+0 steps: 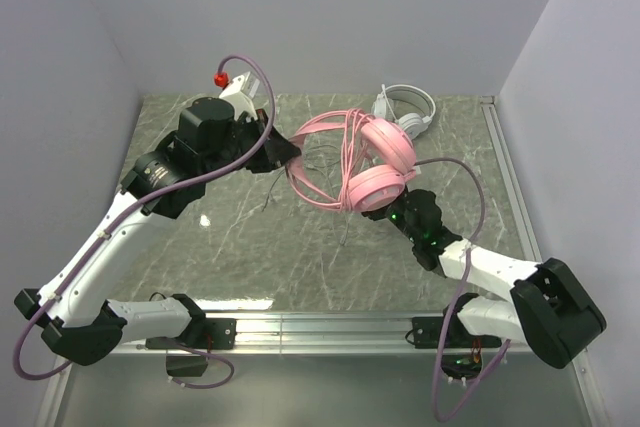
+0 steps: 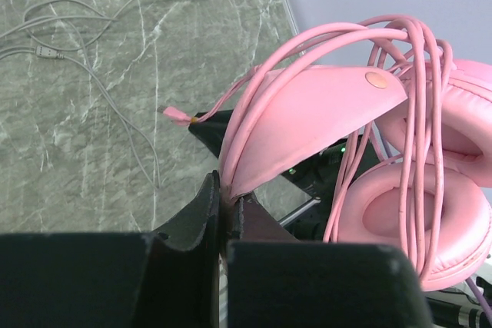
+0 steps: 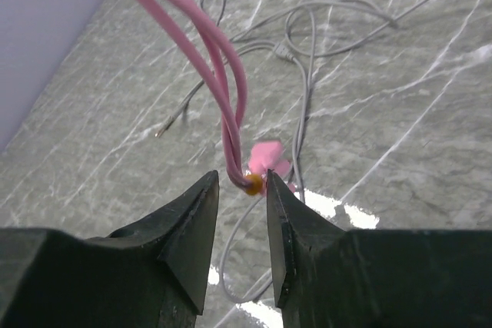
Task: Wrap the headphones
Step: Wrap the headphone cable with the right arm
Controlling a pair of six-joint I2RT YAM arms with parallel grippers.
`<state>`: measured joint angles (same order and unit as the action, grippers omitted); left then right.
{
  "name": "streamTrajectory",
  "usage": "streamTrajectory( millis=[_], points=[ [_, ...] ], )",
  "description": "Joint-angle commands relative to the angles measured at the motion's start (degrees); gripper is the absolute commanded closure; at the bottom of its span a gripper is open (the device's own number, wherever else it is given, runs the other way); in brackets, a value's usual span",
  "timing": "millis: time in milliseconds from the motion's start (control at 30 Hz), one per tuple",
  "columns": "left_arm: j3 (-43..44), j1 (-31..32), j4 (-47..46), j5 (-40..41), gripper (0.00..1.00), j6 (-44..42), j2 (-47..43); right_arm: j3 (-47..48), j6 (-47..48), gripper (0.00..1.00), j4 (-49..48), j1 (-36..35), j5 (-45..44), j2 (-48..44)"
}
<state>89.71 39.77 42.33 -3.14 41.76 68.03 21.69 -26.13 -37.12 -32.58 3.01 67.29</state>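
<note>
Pink headphones (image 1: 378, 162) held above surface (image 1: 250, 257) centre, pink cable (image 3: 223, 90) looped over headband and earcups. Left hand (image 2: 227, 197) pinching headband end, jaws pressed tight. Right hand (image 3: 242, 186) slightly spread, pink cable strands hanging at gap, near plug end. White headphones (image 1: 405, 107) flat at far edge, toward right corner; thin grey cable (image 3: 307, 97) sprawled mid-surface.

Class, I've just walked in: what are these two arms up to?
The left gripper is clamped on the pink headset by its headband, holding it above the table with its pink cable looped around it. The right gripper, jaws apart, sits at the cable's loose end. The white headset lies at the back.
</note>
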Motion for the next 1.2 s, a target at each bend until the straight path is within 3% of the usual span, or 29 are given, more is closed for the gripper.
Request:
streamTrajectory(
  millis=[0,200,333,567,833,1167],
  points=[
    [3.4,-0.1,-9.8,-0.3,1.0,4.2,-3.3,-0.7,-0.6,0.61,-4.2,-1.4,-1.8,1.4],
    [2.9,-0.2,-9.5,-0.4,1.0,4.4,-3.6,0.0,-0.8,0.62,-5.1,-2.3,-2.9,2.9],
    [3.0,-0.2,-9.8,-0.6,1.0,4.2,-3.6,-0.5,-0.6,0.55,-5.5,-3.5,-5.7,2.5],
    [3.0,-0.2,-10.0,-0.8,1.0,4.4,-3.4,-1.4,0.7,0.52,-7.7,-5.4,-6.7,0.9],
    [3.5,-0.2,-9.5,-0.7,1.0,4.2,-3.5,-0.9,0.2,0.55,-5.3,-5.7,-12.1,-0.4],
    [3.5,-0.2,-9.4,-1.1,1.0,4.3,-3.0,-0.3,0.8,0.66,-6.6,-5.9,-11.1,0.9]
  ],
)
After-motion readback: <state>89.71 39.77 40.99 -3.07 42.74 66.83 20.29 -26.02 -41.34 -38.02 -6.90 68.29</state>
